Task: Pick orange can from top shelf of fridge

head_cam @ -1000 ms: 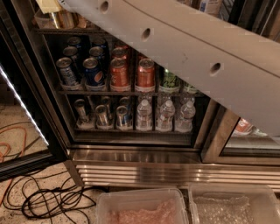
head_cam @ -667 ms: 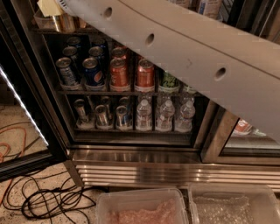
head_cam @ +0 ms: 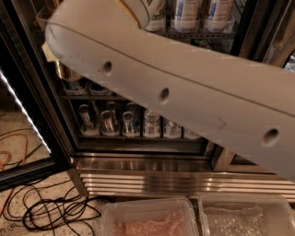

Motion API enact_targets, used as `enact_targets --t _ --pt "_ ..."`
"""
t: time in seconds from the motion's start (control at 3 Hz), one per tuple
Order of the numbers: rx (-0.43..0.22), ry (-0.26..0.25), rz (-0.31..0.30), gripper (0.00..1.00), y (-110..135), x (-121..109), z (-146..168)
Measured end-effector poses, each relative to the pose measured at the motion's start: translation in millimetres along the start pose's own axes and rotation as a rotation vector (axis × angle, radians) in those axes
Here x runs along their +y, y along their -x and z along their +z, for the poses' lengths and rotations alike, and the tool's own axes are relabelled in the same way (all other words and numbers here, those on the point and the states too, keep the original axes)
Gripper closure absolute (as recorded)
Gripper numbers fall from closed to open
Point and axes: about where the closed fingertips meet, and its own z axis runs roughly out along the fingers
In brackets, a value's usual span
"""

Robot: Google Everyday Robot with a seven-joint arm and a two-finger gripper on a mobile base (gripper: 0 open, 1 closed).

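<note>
The fridge [head_cam: 152,177] stands open in front of me, with dark wire shelves and a ribbed steel base. My pale arm [head_cam: 184,92] crosses the view from the lower right to the upper left and hides most of the inside. My gripper is out of view, past the arm's upper-left end [head_cam: 60,32]. No orange can shows, and the top shelf is out of view. Above the arm stand white and blue cans [head_cam: 184,14]. Below it, silver cans [head_cam: 108,122] and water bottles [head_cam: 151,123] sit on the bottom shelf.
The glass door with its white light strip [head_cam: 23,110] hangs open at the left. Black cables [head_cam: 50,212] and an orange cable [head_cam: 9,147] lie on the speckled floor. Two clear plastic bins [head_cam: 147,219] [head_cam: 249,216] sit below the fridge base.
The arm has swung lower across the view. It now covers the shelf of soda cans and uncovers white and blue cans above it.
</note>
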Motion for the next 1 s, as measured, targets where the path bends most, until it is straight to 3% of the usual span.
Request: enact_targets --t 0.33,0.67,1.0 --pt "0.117 0.023 0.097 1.00 -43.6 8.2 1.4" --pt "0.124 0.032 0.103 1.00 -44.6 11.7 -0.2" --pt "0.122 0.010 0.207 1.00 -68.5 -1.1 -11.4"
